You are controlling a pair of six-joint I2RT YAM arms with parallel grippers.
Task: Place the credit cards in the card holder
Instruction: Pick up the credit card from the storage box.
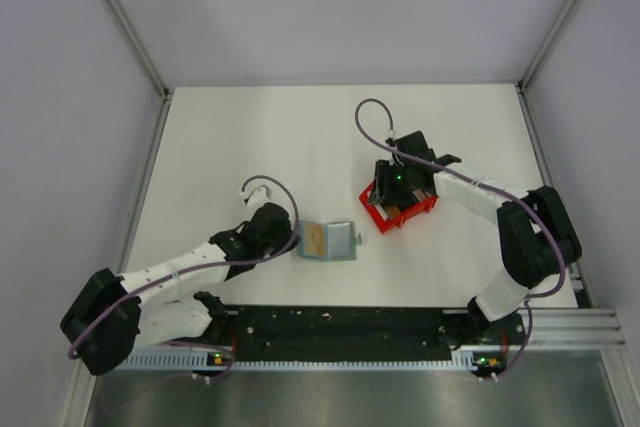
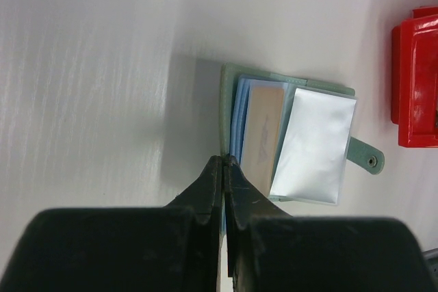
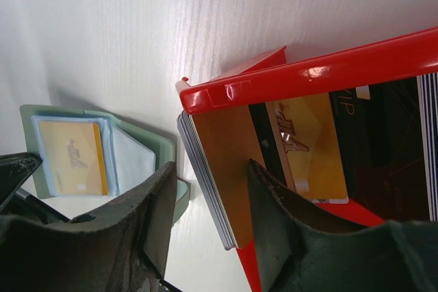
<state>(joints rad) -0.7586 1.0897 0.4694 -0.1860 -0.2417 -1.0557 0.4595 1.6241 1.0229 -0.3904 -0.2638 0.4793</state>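
The grey-green card holder [image 1: 328,241] lies open on the table, and a tan card [image 2: 263,131] sits in its pale blue pocket beside a whitish flap [image 2: 315,145]. My left gripper [image 2: 224,162] is shut on the holder's left edge. My right gripper [image 3: 215,196] is open over the red bin [image 1: 372,215]. Its fingers straddle a stack of cards with an orange top [image 3: 226,162] that leans at the bin's corner, and the left finger is apart from the stack. A gold card [image 3: 304,145] and dark cards lie inside the bin. The holder also shows in the right wrist view [image 3: 31,148].
The red bin [image 3: 308,73] stands just right of the holder, with a narrow strip of white table between them. It also shows at the right edge of the left wrist view [image 2: 414,66]. Grey walls close the table on three sides.
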